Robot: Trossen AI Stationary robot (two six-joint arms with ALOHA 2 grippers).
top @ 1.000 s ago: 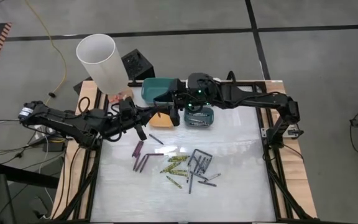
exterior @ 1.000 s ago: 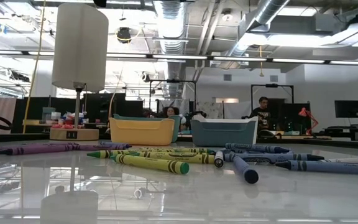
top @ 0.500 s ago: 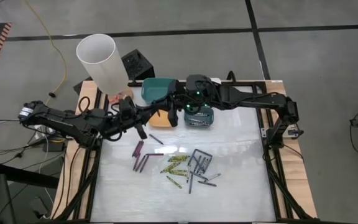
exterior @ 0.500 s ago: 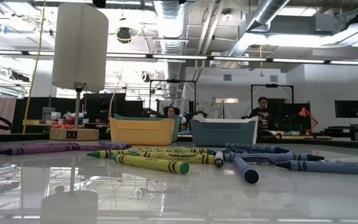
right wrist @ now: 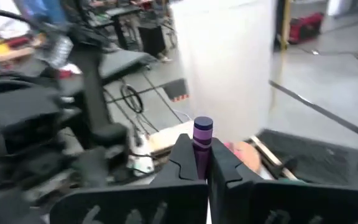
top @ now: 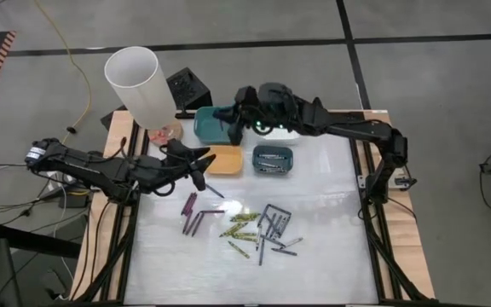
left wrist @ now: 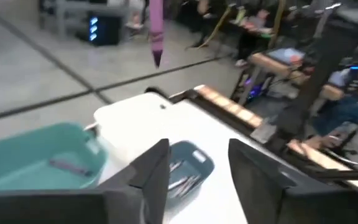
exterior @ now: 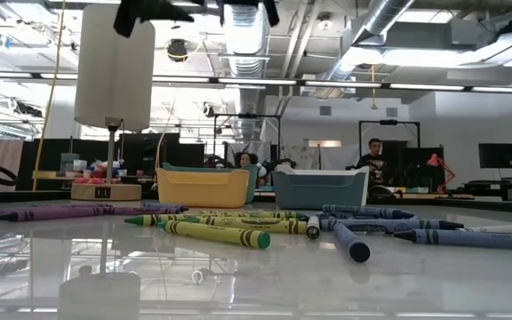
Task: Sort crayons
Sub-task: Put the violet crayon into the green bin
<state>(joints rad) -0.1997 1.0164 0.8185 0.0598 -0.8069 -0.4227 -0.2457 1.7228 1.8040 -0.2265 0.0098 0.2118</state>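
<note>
Since a second ago the right gripper (top: 233,125) has swung from over the yellow bin (top: 225,160) to above the teal bin (top: 208,122) at the back of the surface (top: 314,256), and the left gripper (top: 201,164) has edged toward the yellow bin's near-left corner. Right fingers (right wrist: 182,158) are pinched on a purple crayon (right wrist: 201,144), which stands up between them; the left wrist view catches the same crayon (left wrist: 155,31) hanging point-down over the teal bin (left wrist: 36,163), where another purple stick already lies. Left fingers (left wrist: 154,167) stand narrowly apart with nothing between them, raised beside the yellow bin. A grey-blue bin (top: 272,159) with crayons inside sits just right of the yellow one. The loose crayons (top: 245,226) lie mid-surface in rough groups: purple to the left, yellow-green in the middle, grey and blue to the right. A white lamp (top: 141,87) stands at the back-left corner of the surface. Beyond it, in the low view, a person (exterior: 377,160) is in the room.
</note>
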